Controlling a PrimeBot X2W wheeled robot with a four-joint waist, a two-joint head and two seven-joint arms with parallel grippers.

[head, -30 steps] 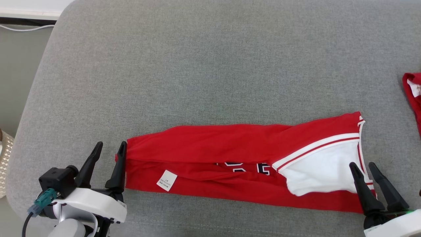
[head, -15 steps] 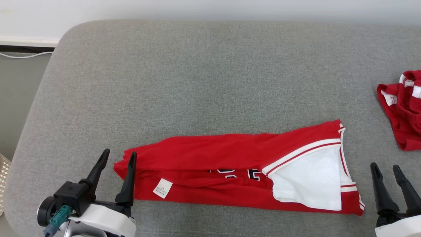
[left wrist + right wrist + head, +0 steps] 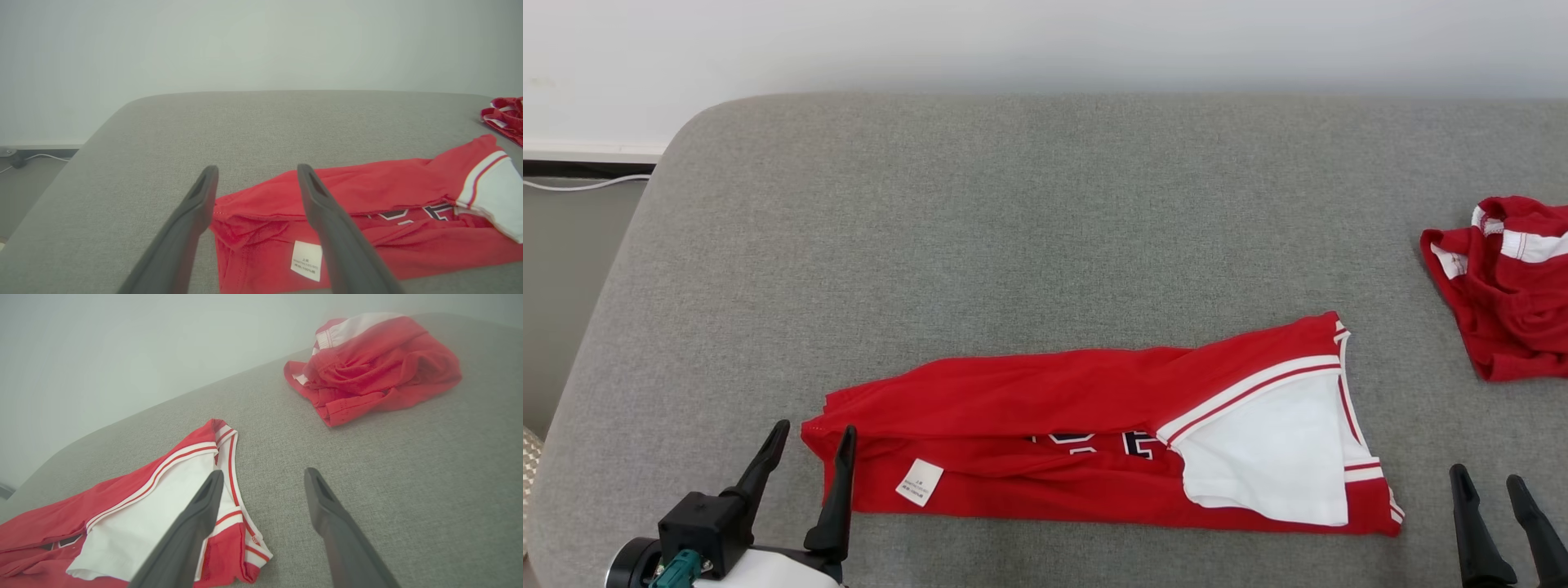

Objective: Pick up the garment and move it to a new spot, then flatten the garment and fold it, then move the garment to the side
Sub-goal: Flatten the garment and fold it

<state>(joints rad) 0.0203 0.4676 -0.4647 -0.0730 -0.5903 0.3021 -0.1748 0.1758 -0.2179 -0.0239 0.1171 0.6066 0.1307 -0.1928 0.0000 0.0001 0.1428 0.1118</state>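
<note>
The head camera looked steeply down from the near side over the grey cushion; both wrist cameras sat low and close, facing the far wall; the right one seemed tilted; all three shared the red garment.

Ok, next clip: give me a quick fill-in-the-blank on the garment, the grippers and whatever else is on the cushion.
The long folded garment lies on a ___ cushion.
Its white label sits near its ___ end.
The left gripper and right gripper both stand ___, holding nothing.
A crumpled garment lies apart, to the robot's ___.
Missing: grey; left; open; right.
</note>
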